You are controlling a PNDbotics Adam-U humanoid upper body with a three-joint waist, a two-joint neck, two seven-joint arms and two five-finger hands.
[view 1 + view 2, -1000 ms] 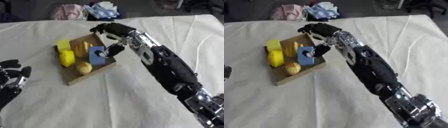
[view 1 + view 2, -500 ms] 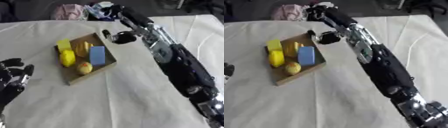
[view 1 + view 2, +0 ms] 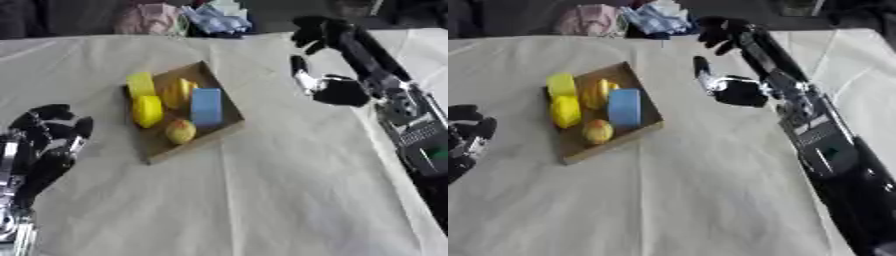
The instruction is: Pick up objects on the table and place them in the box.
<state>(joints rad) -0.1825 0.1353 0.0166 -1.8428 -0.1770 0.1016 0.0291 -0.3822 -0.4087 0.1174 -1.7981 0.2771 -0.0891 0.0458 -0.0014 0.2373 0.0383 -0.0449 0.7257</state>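
**Right hand clear of the box, nothing held; items sitting in the box**

The right hand [image 3: 328, 86] is being held above the cloth, to the right of the box [image 3: 224, 98] and apart from it, with the arm stretched toward the far edge of the table. Its fingers [image 3: 297, 66] are being kept curved in an open C shape; nothing is being gripped between them. The left hand [image 3: 51, 132] is being rested idle near the lower left, fingers up and relaxed, also holding nothing.

The box is being shown on the white tablecloth [image 3: 262, 190], left of centre, lying askew. Inside it a blue block [image 3: 206, 106] is lying along the right side, a tall yellow piece [image 3: 140, 84] at the far left corner, a yellow rounded piece [image 3: 148, 110] just in front of that, an orange-yellow thing [image 3: 178, 92] between them and the block, and a small yellowish round fruit [image 3: 180, 131] at the near end. All are being contained within the box walls.

Step judged: a placement looks finished, and the hand is being carried free of the box. No loose object is being seen on the cloth near either hand. Crumpled cloth items [image 3: 210, 20], pink and blue, are lying past the far table edge; whether they count as task objects cannot be told. The next move is being judged as a search for any remaining item; if none, the task looks nearly or fully done.
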